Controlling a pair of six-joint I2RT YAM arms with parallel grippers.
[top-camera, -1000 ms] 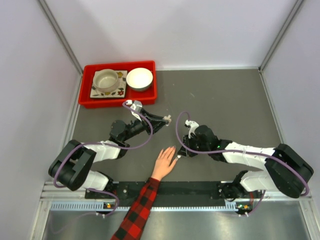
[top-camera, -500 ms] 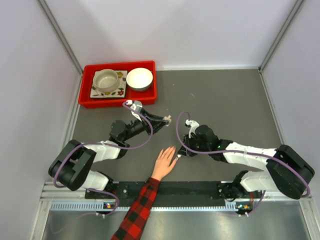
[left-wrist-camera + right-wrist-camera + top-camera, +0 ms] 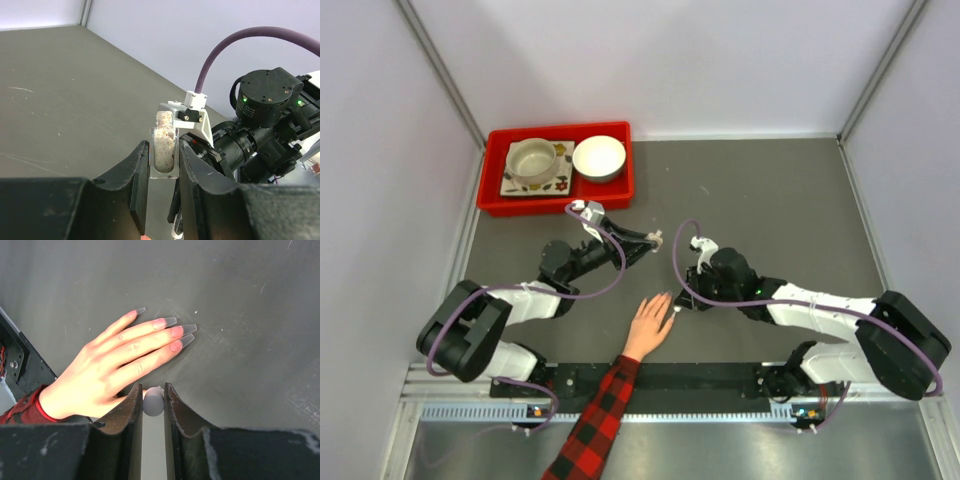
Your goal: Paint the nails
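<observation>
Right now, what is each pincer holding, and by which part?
Left pincer: a small clear bottle, pinched by its lower sides. Right pincer: a white round-ended piece, clamped at that end; the rest hidden.

A lab test cell: white panel walls (image 3: 670,60), aluminium rail (image 3: 470,411).

**Nails** (image 3: 169,322): four show in the right wrist view, on a light-skinned human hand (image 3: 115,365). They are long and narrow with squared tips. Each is pink over the nail bed and fades to translucent grey at the free end. The fingers lie flat, palm down and close together on the dark grey desk (image 3: 240,315). The little finger's nail sits slightly apart. The thumb's nail is hidden.
</observation>
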